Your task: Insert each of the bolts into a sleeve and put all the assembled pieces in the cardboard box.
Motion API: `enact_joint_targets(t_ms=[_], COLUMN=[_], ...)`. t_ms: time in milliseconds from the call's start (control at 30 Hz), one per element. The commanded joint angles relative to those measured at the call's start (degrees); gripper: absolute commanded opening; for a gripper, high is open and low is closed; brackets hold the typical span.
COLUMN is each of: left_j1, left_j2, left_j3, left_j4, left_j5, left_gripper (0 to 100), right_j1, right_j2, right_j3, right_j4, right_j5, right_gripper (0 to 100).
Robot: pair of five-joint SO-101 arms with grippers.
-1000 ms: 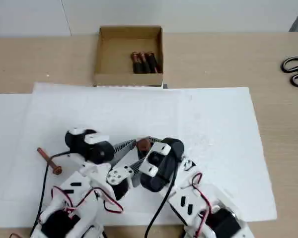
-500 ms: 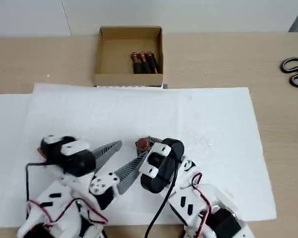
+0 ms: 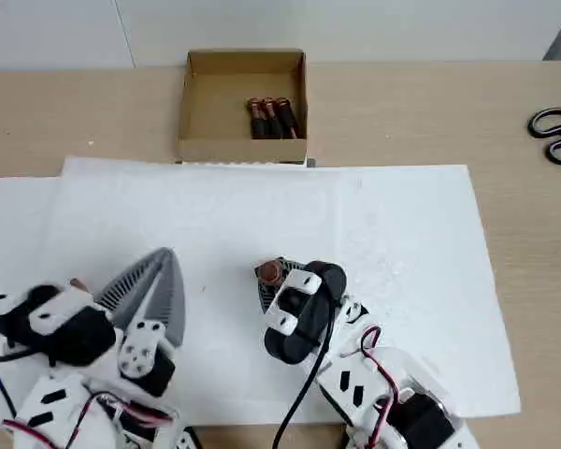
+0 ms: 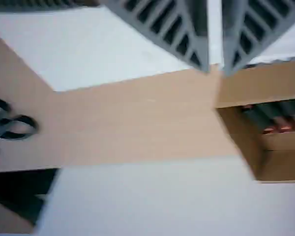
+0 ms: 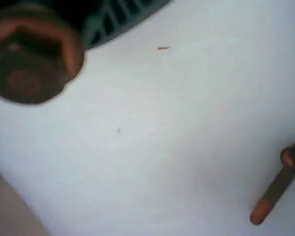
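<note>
**Bolt gripped on the right, left pincer narrowly parted**

A wooden table [image 3: 421, 103] is covered across its near part by a white sheet [image 3: 374, 224]. Both arms are seen at the near edge, over the sheet.

The cardboard box [image 3: 198, 105] is placed on the bare table just beyond the sheet's far edge, left of centre. Three assembled pieces [image 3: 273, 118] are laid side by side against its right wall. A pair of scissors [image 3: 555, 133] is seen at the far right, well apart from everything else.

The left gripper [image 4: 215, 70] is held over the near-left part of the sheet and pointed towards the far side. Its fingers are parted by only a narrow gap (nothing is gripped, nothing touched).

The right gripper [image 3: 272, 275] is held near the middle of the sheet, and its fingers are closed around a brown bolt [image 5: 32, 61].

A loose bolt [image 5: 274, 191] is left lying flat on the sheet, to the left of the gripped one and apart from it.
</note>
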Motion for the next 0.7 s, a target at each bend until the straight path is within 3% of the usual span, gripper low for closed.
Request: enact_joint_targets(t_ms=[0,233,533,667], left_j1=[-6.9,-18.3,-23.6,-25.5], left_j2=[-0.2,-0.2,-0.2,-0.2], left_j3=[2.7,18.5,33.8,38.4], left_j4=[0.7,0.7,-5.5,-6.3], left_j5=[-0.4,-0.4,-7.5,-7.5], left_gripper=[0,0,0,0], right_j1=[0.4,2.2,21.0,23.3], right_j2=[-0.3,-0.2,-0.2,0.2], right_j3=[-2.5,-2.3,-3.7,-5.5], right_j4=[3.7,11.6,18.3,18.2], right_j5=[-0.3,-10.0,-17.3,-17.4], right_gripper=[0.2,0.2,0.2,0.2])
